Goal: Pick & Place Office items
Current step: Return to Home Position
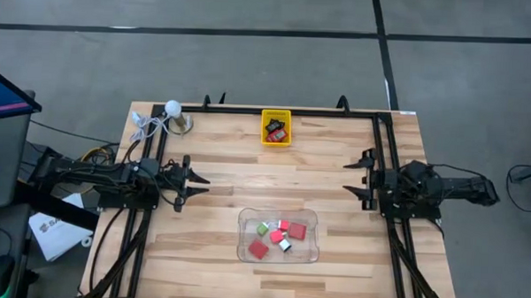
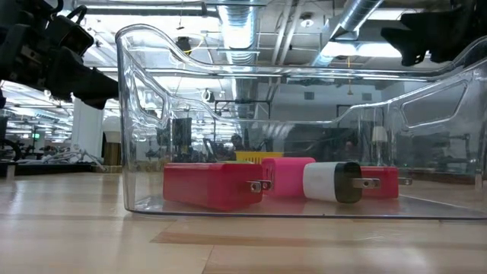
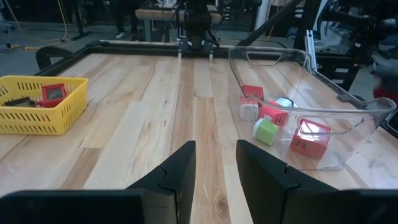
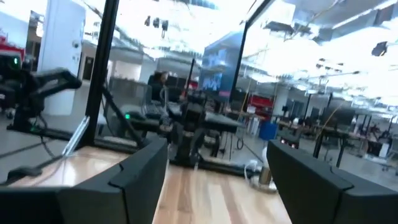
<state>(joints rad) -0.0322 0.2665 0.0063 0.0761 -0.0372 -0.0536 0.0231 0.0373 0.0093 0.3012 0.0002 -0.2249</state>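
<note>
Office items [image 1: 297, 231]: lower centre, in clear tray [image 1: 248, 219]; more in yellow basket [image 1: 275, 143], upper centre. Likely light, rigid, smooth; grip flat sides. Left gripper [image 1: 200, 186], right gripper [image 1: 348, 178]: fingers parted, empty, mid-left and mid-right.

The table [image 1: 336, 151] is pale plank wood, smooth with a soft sheen. Black rails [image 1: 231, 109] along its edges look like metal. The clear tray [image 2: 141, 91] near the front edge is glossy see-through plastic. In it, the red charger adapter [image 2: 209, 185] is smooth plastic with bright metal prongs. The yellow basket [image 3: 37, 118] by the back edge is matt plastic lattice.
</note>
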